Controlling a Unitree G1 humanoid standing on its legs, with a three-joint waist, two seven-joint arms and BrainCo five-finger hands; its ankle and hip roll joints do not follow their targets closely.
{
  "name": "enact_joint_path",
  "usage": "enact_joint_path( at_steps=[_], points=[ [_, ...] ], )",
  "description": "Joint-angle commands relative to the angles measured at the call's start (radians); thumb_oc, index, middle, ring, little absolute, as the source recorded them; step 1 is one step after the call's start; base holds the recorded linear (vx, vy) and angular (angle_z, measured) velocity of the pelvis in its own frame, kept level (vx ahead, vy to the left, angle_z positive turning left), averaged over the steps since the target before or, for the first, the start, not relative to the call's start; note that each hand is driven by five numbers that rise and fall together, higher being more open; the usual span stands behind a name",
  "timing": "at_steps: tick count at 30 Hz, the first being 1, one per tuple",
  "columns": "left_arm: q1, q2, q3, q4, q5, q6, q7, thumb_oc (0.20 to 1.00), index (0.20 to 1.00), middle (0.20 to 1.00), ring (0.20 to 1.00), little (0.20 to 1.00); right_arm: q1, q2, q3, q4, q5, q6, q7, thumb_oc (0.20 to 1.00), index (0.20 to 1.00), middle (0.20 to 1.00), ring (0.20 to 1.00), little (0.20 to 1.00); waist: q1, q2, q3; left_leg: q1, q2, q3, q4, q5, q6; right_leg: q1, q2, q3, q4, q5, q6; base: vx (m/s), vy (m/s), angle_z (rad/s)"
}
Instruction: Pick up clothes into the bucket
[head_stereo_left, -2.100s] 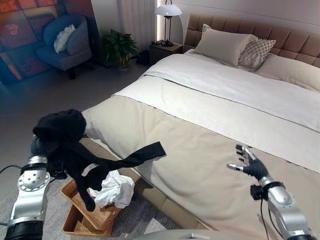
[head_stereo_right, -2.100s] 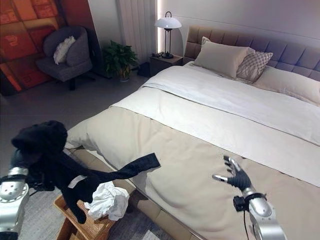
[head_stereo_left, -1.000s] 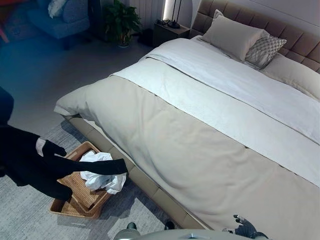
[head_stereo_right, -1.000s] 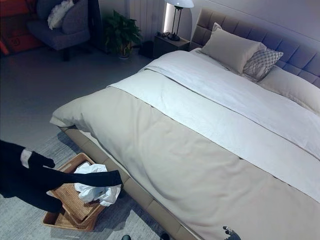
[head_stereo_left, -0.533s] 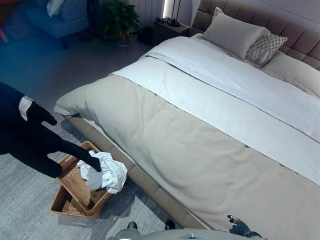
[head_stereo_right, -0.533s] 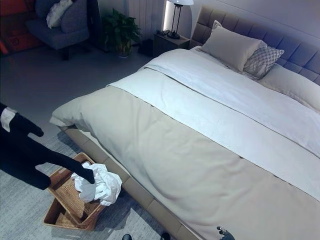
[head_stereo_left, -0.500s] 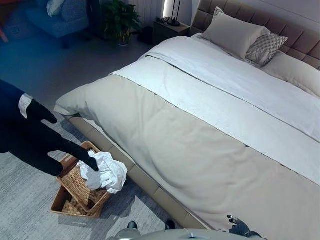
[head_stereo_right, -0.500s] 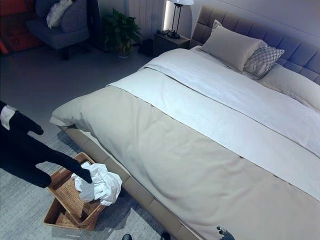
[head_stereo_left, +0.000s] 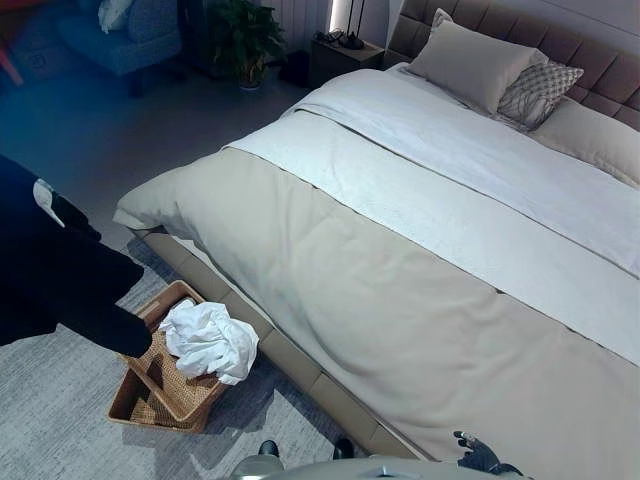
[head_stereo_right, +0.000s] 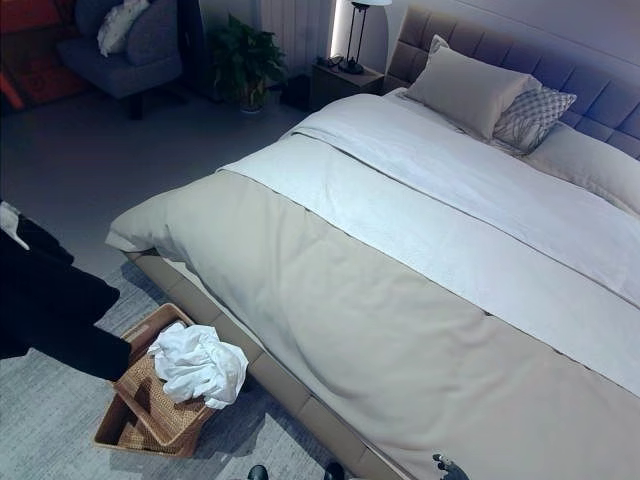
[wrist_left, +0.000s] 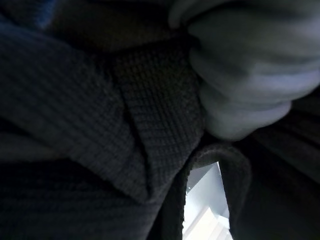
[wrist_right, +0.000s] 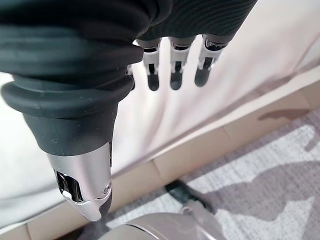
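Note:
A black knitted garment (head_stereo_left: 60, 285) hangs at the far left, above the floor and just left of the wicker basket (head_stereo_left: 135, 405). Its lower corner ends close over the basket's rim. In the left wrist view, pale fingers of my left hand (wrist_left: 245, 80) are curled on the black knit (wrist_left: 125, 130). A crumpled white cloth (head_stereo_left: 210, 340) lies on top of the basket, spilling over the side nearest the bed. My right hand (wrist_right: 172, 67) hangs with its fingers straight over the near edge of the bed, holding nothing. Its fingertips also peek in low in the left eye view (head_stereo_left: 478, 458).
The basket stands on a grey rug (head_stereo_left: 60, 430) against the side of a large bed (head_stereo_left: 400, 300) with beige and white covers. Pillows (head_stereo_left: 470, 60) lie at the headboard. A plant (head_stereo_left: 240, 35), a nightstand and a blue armchair (head_stereo_left: 120, 30) stand far back.
The black garment's sleeve, which reached across the white cloth, has drawn back to the left, off the basket. The right hand has come down low at the bed's edge.

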Motion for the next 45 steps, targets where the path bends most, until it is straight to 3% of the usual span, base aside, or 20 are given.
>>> enact_joint_path(
  at_steps=[1, 7, 12, 17, 36, 45],
  points=[
    [0.000, 0.081, 0.063, 0.023, -0.036, -0.071, -0.001, 0.200, 0.200, 0.200, 0.200, 0.200, -0.017, -0.046, 0.023, 0.013, -0.014, -0.008, -0.020, 1.000, 1.000, 1.000, 1.000, 1.000, -0.006, 0.023, -0.054, -0.059, -0.009, -0.032, 0.091, -0.062, 0.028, -0.075, -0.068, -0.043, 0.079, 0.017, 0.084, 0.00, 0.000, 0.00],
    [0.016, -0.016, -0.015, 0.089, 0.013, -0.028, -0.045, 0.200, 0.200, 0.200, 0.200, 0.200, -0.020, -0.043, 0.027, 0.010, -0.022, -0.011, -0.017, 1.000, 1.000, 1.000, 1.000, 1.000, -0.009, 0.023, -0.052, -0.058, -0.011, -0.030, 0.090, -0.063, 0.030, -0.073, -0.071, -0.043, 0.079, 0.015, 0.083, 0.00, 0.000, 0.00],
    [0.016, -0.145, -0.089, 0.178, -0.010, -0.009, -0.089, 0.200, 0.200, 0.200, 0.200, 0.200, -0.025, -0.038, 0.021, 0.011, -0.022, -0.011, -0.024, 1.000, 1.000, 1.000, 1.000, 1.000, -0.016, 0.026, -0.045, -0.057, -0.014, -0.026, 0.089, -0.064, 0.031, -0.076, -0.074, -0.036, 0.081, 0.015, 0.082, 0.00, 0.000, 0.00],
    [0.013, -0.211, -0.139, 0.244, 0.005, 0.010, -0.105, 0.200, 0.200, 0.200, 0.200, 0.200, -0.018, -0.031, 0.018, -0.012, -0.023, -0.012, -0.028, 1.000, 1.000, 1.000, 1.000, 1.000, -0.023, 0.027, -0.036, -0.059, -0.015, -0.020, 0.091, -0.065, 0.033, -0.084, -0.075, -0.029, 0.085, 0.017, 0.081, 0.00, 0.000, 0.00],
    [0.017, -0.338, -0.258, 0.403, 0.125, 0.073, -0.117, 0.200, 0.200, 0.200, 0.200, 0.200, -0.014, -0.040, 0.015, -0.056, -0.028, -0.019, -0.052, 1.000, 1.000, 1.000, 1.000, 1.000, -0.035, -0.007, 0.028, -0.112, -0.009, 0.008, 0.138, -0.071, 0.037, -0.136, -0.066, 0.005, 0.100, 0.033, 0.079, -0.02, 0.001, -0.04],
    [-0.025, -0.353, -0.312, 0.373, 0.137, 0.071, -0.110, 0.200, 0.200, 0.200, 0.200, 0.200, -0.027, -0.044, 0.027, -0.087, -0.024, -0.021, -0.054, 1.000, 1.000, 1.000, 1.000, 1.000, -0.042, -0.027, 0.065, -0.160, -0.004, 0.018, 0.157, -0.066, 0.040, -0.185, -0.063, 0.019, 0.112, 0.051, 0.079, -0.06, -0.001, -0.07]
  ],
)
